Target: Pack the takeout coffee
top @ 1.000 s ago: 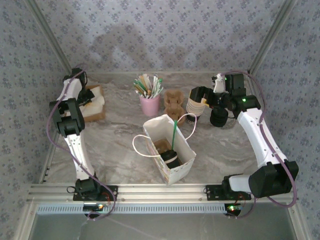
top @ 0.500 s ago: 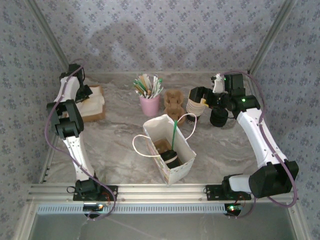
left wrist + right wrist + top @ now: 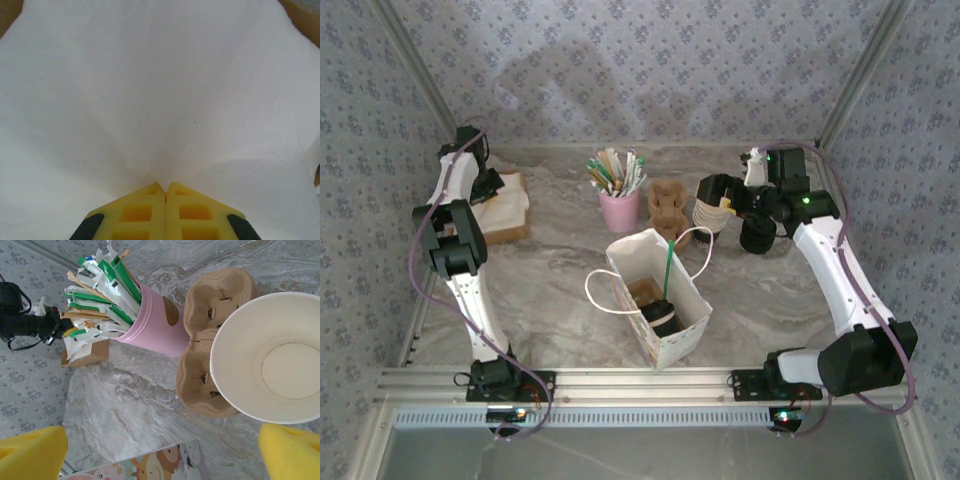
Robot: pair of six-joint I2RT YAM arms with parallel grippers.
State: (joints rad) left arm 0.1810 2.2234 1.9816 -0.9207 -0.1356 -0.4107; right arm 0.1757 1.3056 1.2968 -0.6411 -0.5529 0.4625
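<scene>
One paper bag [image 3: 676, 344], with two white loop handles. Inside it, one takeout coffee [image 3: 664, 319] and one thin green stick [image 3: 667, 270]. One pink holder [image 3: 152, 327], full of sachets and stirrers, too many for counting. One brown pulp carrier [image 3: 212, 310], two wells visible. One stack of lidless cups [image 3: 272, 352], number not clear. One pile of white napkins [image 3: 150, 90].

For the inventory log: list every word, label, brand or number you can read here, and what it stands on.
No text is legible anywhere.
Packets in the pink holder: green and white print, too small to read.
Brown patch on the holder: blurred, no letters legible.
Paper bag: cartoon animals, no words visible.
Cream cup, pulp carrier, white napkin: blank.
</scene>
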